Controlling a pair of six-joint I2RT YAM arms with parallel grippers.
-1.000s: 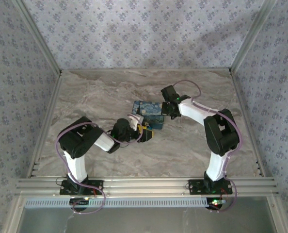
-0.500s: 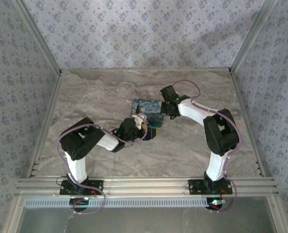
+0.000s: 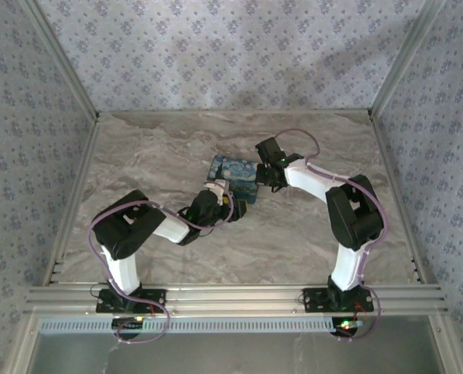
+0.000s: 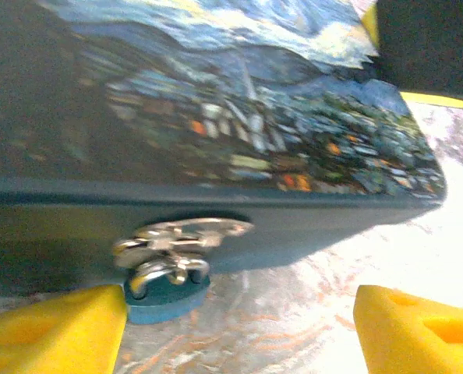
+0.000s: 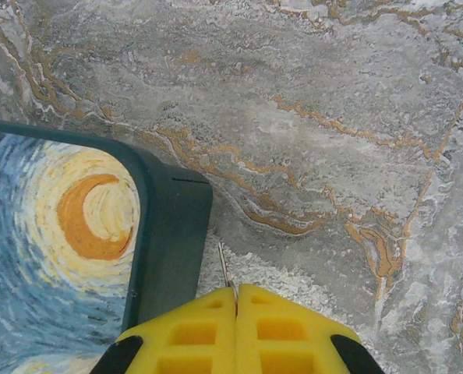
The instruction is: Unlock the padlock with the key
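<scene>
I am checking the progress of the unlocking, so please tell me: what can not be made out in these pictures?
1. Keyhole of the padlock: left wrist view, too blurred to find.
2. The key: right wrist view, a thin metal tip pokes from the shut right end effector; the rest is hidden inside it.
3. Padlock, top external view: too small to find beside the left end effector.

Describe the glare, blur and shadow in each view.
Left wrist: glare washes out the grey marble tabletop at right, the night-sky-print box darkens and softens toward the left, and the tiny teal-blue padlock is slightly blurred. Right wrist: even light, sharp marble veins. Top external: soft, little fine detail.
</scene>
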